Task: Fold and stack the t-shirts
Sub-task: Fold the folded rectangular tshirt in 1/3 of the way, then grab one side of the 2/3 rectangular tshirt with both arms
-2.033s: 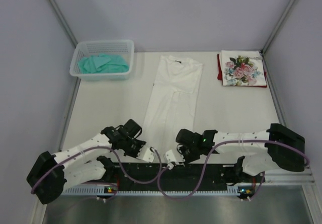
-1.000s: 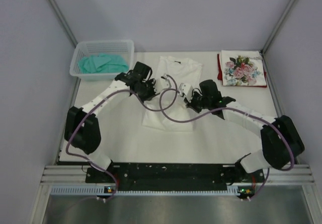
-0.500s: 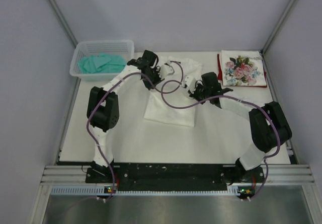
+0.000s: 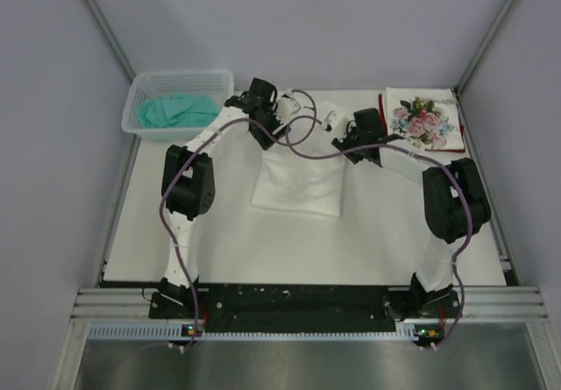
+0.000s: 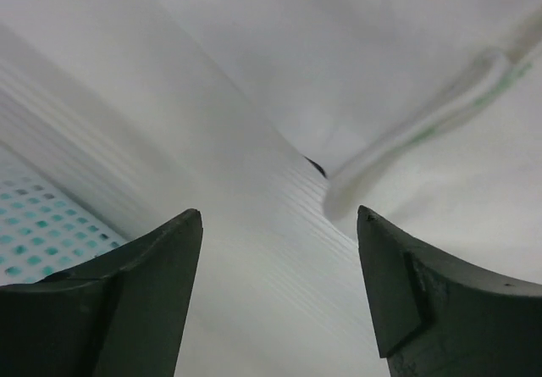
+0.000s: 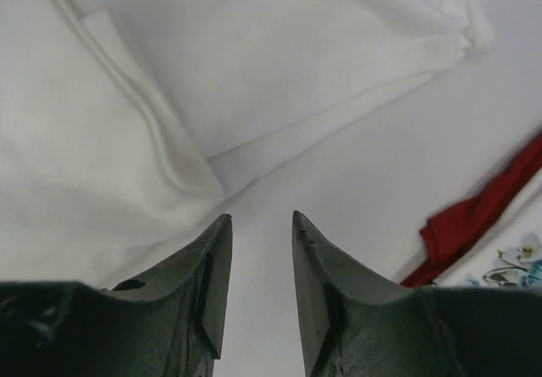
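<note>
The large white cloth t-shirt [image 4: 296,187] lies folded at the centre of the white table [image 4: 210,232], its far edge bunched toward 12 o'clock. Above that edge the left gripper [image 5: 279,216] hovers, jaws wide apart and empty. The right gripper [image 6: 261,218], jaws slightly parted, grips nothing. At 2 o'clock the rose-print folded shirt [image 4: 424,120] rests on the dark red cloth shirt [image 6: 461,220].
</note>
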`<state>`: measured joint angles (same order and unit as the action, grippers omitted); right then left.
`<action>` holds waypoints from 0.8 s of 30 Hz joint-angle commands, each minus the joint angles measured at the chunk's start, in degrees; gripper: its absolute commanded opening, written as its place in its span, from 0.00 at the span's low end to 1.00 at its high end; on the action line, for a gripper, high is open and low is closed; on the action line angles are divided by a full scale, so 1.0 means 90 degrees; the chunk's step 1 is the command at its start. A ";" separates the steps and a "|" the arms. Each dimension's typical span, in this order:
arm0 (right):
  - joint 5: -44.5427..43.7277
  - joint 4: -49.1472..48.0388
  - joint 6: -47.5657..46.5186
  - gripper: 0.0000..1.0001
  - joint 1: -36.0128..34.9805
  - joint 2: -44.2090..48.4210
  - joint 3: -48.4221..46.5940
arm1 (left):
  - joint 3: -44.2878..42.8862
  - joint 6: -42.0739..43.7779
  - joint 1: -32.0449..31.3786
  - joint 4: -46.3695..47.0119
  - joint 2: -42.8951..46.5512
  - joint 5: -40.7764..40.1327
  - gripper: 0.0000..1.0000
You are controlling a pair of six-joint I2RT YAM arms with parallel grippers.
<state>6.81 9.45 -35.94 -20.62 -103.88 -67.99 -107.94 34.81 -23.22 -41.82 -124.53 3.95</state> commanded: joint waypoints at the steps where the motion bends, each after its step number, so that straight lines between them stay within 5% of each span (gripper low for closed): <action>1: -0.0327 0.0218 0.0128 0.40 0.0290 0.0299 -0.0610 | -0.1413 -0.0557 0.0431 0.0293 0.0008 -0.0302 0.84; 4: -0.0192 0.0258 -0.0437 0.48 -0.0012 0.1206 0.0051 | -0.0784 -0.0179 0.0530 0.0106 0.0728 0.0574 0.81; 8: 0.0755 0.0385 -0.2115 0.56 -0.0792 0.2583 0.1652 | 0.1675 0.1595 0.0374 0.0408 0.2552 0.2185 0.67; 13: 0.0875 0.0414 -0.2453 0.62 -0.1663 0.3290 0.2778 | 0.4265 0.3727 0.0295 0.0604 0.3962 0.3291 0.68; 24: 0.0318 0.0571 -0.2363 0.59 -0.2132 0.2216 0.2798 | 0.5567 0.4082 -0.0232 0.1277 0.3720 0.2463 0.74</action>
<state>10.59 14.90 -56.05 -38.98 -82.11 -42.78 -59.09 69.19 -24.32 -35.09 -89.65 27.38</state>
